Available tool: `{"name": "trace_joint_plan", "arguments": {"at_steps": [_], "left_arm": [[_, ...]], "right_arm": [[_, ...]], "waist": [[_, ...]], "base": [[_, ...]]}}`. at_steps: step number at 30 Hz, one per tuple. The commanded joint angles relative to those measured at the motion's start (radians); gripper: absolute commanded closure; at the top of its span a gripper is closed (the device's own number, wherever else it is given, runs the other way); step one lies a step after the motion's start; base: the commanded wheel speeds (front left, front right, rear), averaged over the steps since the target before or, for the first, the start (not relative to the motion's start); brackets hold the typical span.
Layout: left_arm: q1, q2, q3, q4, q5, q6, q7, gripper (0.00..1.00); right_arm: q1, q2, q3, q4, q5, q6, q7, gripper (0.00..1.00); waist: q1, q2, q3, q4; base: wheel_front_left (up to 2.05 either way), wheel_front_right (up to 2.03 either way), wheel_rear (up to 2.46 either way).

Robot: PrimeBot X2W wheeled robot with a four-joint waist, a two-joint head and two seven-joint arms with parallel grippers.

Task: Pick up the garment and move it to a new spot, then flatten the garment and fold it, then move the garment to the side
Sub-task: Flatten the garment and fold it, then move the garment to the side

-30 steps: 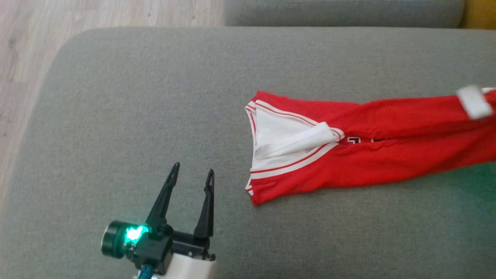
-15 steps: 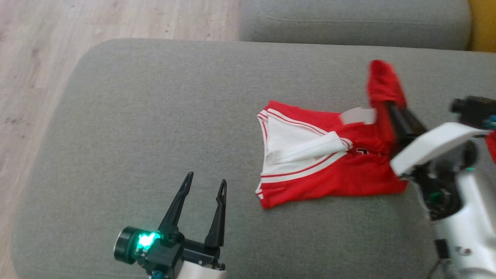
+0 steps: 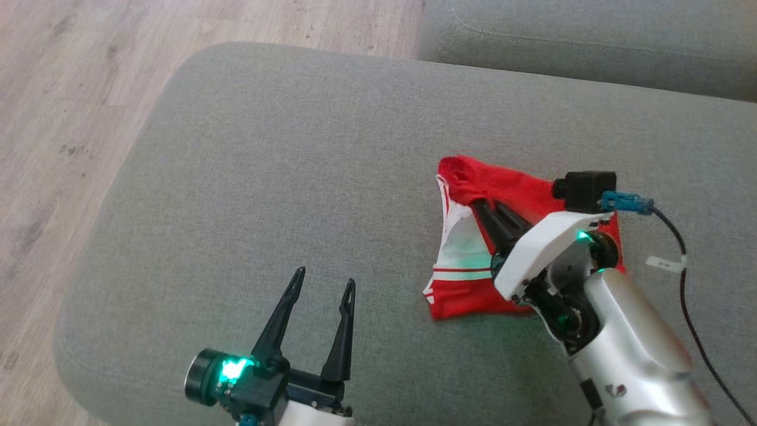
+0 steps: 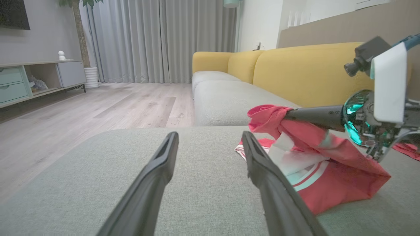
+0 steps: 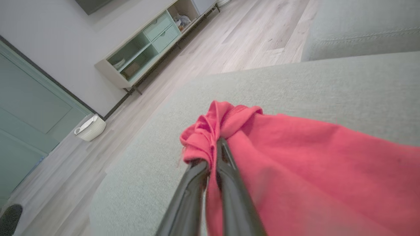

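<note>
1. Red garment (image 3: pixel 520 189) with white striped trim sits bunched on the grey seat cushion (image 3: pixel 295 148), right of centre in the head view. Its lower part rests on the cushion. One red corner is raised above it.
2. Right gripper (image 3: pixel 480 208): fingers together, clamped on a wad of red cloth at the garment's upper left corner. In the right wrist view the cloth bulges around and past the tips. In the left wrist view it drapes from them down to the cushion.
3. Left gripper (image 3: pixel 326 276): low and left of centre in the head view, fingers apart with nothing between them. It is over bare cushion, left of the garment and not touching it. A green light (image 3: pixel 233 368) glows at its base.
4. Writing: the white lining and a red-and-white striped band show at the garment's left edge, with any print too folded to read. There is a small red mark (image 3: pixel 615 390) on the right forearm, too small to read. A white tag (image 3: pixel 665 262) hangs on the black cable (image 3: pixel 689 313), its text not legible.
5. Surroundings: pale wood floor (image 3: pixel 59 89) at upper left, a second grey cushion (image 3: pixel 591 35) at top right. A yellow sofa back (image 4: pixel 295 68) stands behind in the left wrist view.
</note>
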Motion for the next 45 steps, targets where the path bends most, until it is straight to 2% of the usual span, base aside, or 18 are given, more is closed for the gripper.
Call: {"name": "trace_joint_plan", "arguments": {"at_steps": [1,6,12,16,21,24,29,33,45], "left_arm": [[-0.022,-0.015,0.046,-0.029,0.012,-0.005,-0.005,0.00],[-0.011,-0.020,0.069,-0.026,0.018,-0.008,-0.005,0.00],[0.019,-0.018,0.106,-0.030,0.021,-0.005,-0.005,0.00],[0.043,-0.017,0.135,-0.028,0.012,-0.004,-0.005,0.00],[0.064,-0.015,0.173,-0.019,-0.002,-0.006,-0.005,0.00],[0.087,-0.009,0.204,0.000,-0.006,-0.003,-0.005,0.00],[0.127,-0.007,0.248,0.038,-0.011,-0.005,-0.005,0.00],[0.155,-0.011,0.275,0.058,-0.010,-0.005,-0.005,0.00],[0.183,-0.027,0.314,0.073,0.005,-0.021,-0.005,0.00]], "right_arm": [[-0.036,0.022,0.015,-0.029,-0.001,0.007,-0.028,0.00],[-0.040,0.027,-0.020,-0.055,0.001,0.007,-0.138,0.00],[0.018,-0.070,-0.089,-0.103,-0.030,0.007,-0.246,0.00],[0.094,-0.127,-0.128,-0.115,-0.074,0.007,-0.365,0.00],[0.196,-0.146,-0.170,-0.109,-0.138,0.007,-0.495,0.00],[0.285,-0.128,-0.196,-0.111,-0.210,0.007,-0.521,0.00],[0.450,-0.060,-0.255,-0.208,-0.364,0.007,-0.524,0.00],[0.534,-0.043,-0.227,-0.246,-0.448,0.007,-0.524,0.00],[0.575,-0.022,-0.242,-0.266,-0.489,0.007,-0.524,0.00]], "waist": [[0.0000,0.0000,0.003,0.002],[0.0000,0.0000,-0.015,-0.019],[0.0000,0.0000,-0.069,-0.084],[0.0000,0.0000,-0.104,-0.132],[0.0000,0.0000,-0.134,-0.176],[0.0000,0.0000,-0.160,-0.209],[0.0000,0.0000,-0.201,-0.249],[0.0000,0.0000,-0.217,-0.272],[0.0000,0.0000,-0.221,-0.261]], "base": [[0.00,0.00,0.00],[0.00,0.00,0.00],[0.00,0.00,0.00],[0.00,0.00,0.00],[0.00,0.00,0.00],[0.00,0.00,0.00],[0.00,0.00,0.00],[0.00,0.00,0.00],[0.00,0.00,0.00]]}}
